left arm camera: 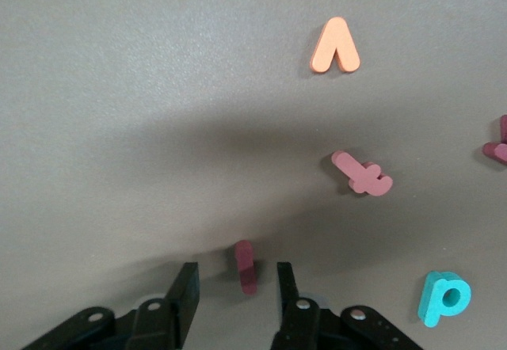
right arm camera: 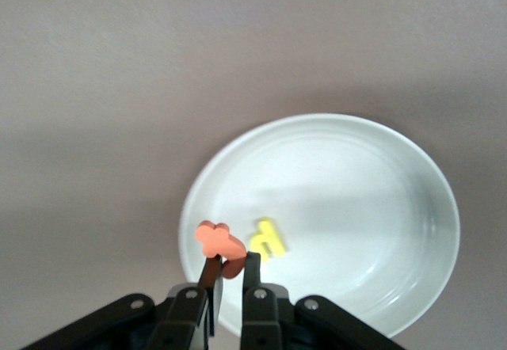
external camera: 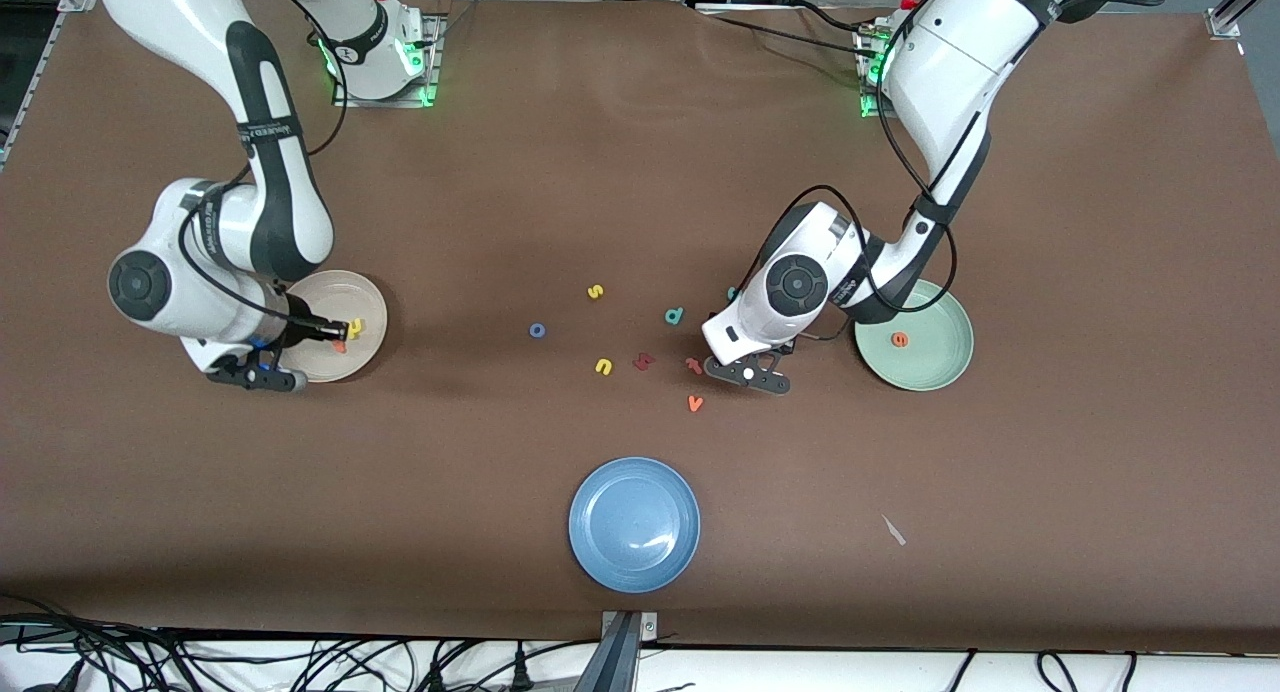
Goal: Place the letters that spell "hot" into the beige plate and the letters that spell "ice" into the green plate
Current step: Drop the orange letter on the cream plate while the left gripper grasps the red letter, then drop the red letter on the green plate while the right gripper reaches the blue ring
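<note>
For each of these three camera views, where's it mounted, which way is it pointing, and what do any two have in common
Front view: high across the table, facing both arms' bases; shows both arms and the blue plate.
Left wrist view: on the left arm's wrist, looking down past the left gripper, whose fingers flank the dark red i.
Right wrist view: on the right wrist, looking down past the right gripper, shut on the orange t over the beige plate.
Shared: front and left wrist views both show the orange v.

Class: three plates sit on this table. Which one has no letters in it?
The blue plate, nearest the front camera. The beige plate holds a yellow letter; the green plate holds an orange one.
</note>
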You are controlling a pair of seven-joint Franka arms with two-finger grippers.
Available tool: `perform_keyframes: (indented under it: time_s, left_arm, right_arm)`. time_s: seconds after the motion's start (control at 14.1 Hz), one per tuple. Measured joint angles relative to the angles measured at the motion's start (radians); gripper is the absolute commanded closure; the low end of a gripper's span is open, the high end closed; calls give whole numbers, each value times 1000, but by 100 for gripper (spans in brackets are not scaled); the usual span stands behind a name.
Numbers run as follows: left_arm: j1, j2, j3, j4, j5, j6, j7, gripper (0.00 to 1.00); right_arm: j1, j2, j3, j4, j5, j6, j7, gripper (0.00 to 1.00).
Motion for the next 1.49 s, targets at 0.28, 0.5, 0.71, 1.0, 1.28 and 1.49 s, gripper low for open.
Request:
perform_keyframes:
  time_s: [0.28,0.5,0.71,1.0,1.28,1.49]
  left_arm:
    - [0,8,2,0,0,23,-2,58]
    - [0,12,2,0,0,37,-4,93]
    - [0,15,3,0,0,38,-4,100]
    - [9,12,5,8,0,34,-8,100]
    - [74,-63,9,41,0,-123,2,100]
    - [162,-128,10,41,0,-258,133,100]
  right_arm:
    - [9,-10,2,-135,1,163,-34,0]
    - [28,-31,24,-66,1,43,93,0]
    - [100,-41,63,2,1,-5,324,0]
    - [265,29,74,85,1,-2,572,0]
    - [353,128,76,144,1,69,626,0]
    - [364,160,94,160,1,81,622,0]
